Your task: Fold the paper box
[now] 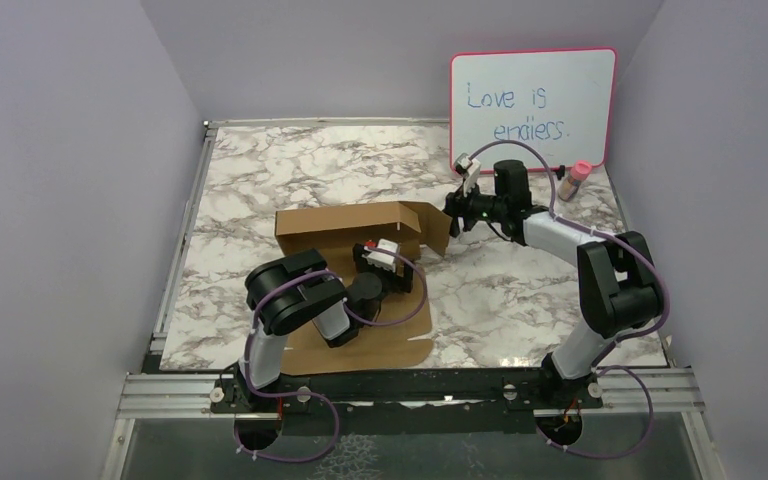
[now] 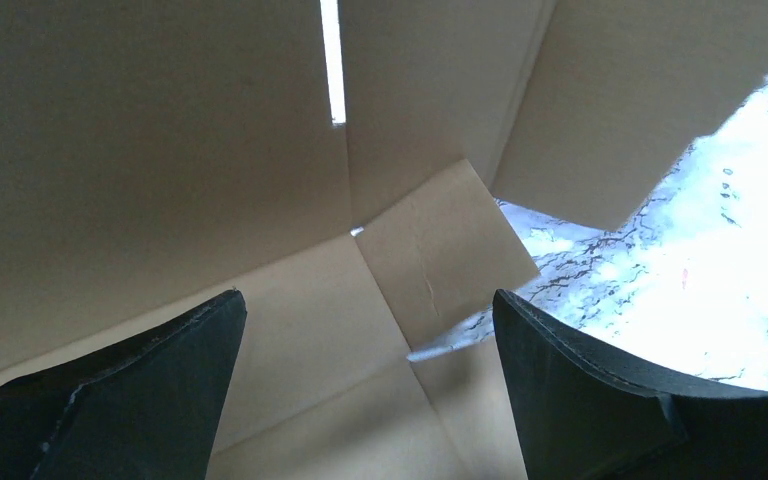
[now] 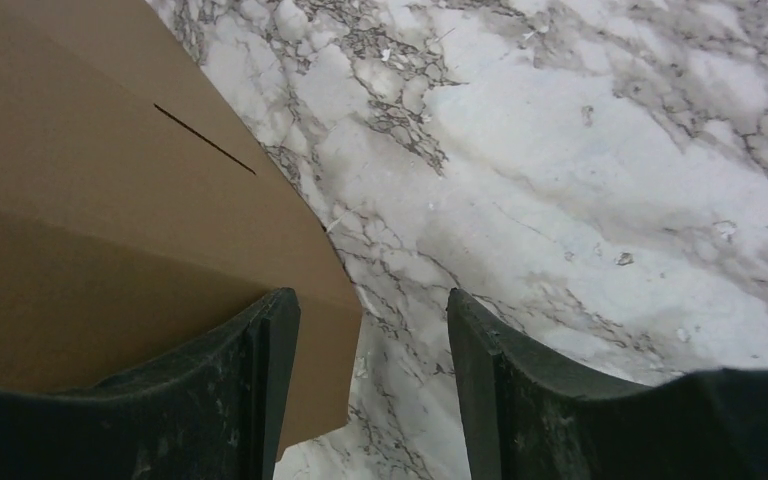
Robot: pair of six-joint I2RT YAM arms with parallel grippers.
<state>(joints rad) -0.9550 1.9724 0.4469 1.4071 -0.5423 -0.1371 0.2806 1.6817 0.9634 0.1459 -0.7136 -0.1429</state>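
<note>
The paper box [image 1: 345, 228] is brown cardboard lying mid-table, its back wall raised and a side flap [image 1: 434, 226] standing at its right end. My left gripper [image 1: 381, 252] hovers over the inside of the box, open. In the left wrist view its fingers [image 2: 175, 370] stand wide apart over creased panels and a small loose flap [image 2: 445, 250], nothing between them. My right gripper [image 1: 453, 210] is at the right flap, open. In the right wrist view, that flap's corner [image 3: 332, 330] reaches into the gap beside the left finger [image 3: 260, 390]; marble shows in the rest of the gap.
A pink-framed whiteboard [image 1: 532, 105] leans on the back wall. A small pink-capped bottle [image 1: 576, 180] stands at the back right. The box's front panel [image 1: 380, 345] reaches the table's near edge by the left arm's base. Walls close in both sides.
</note>
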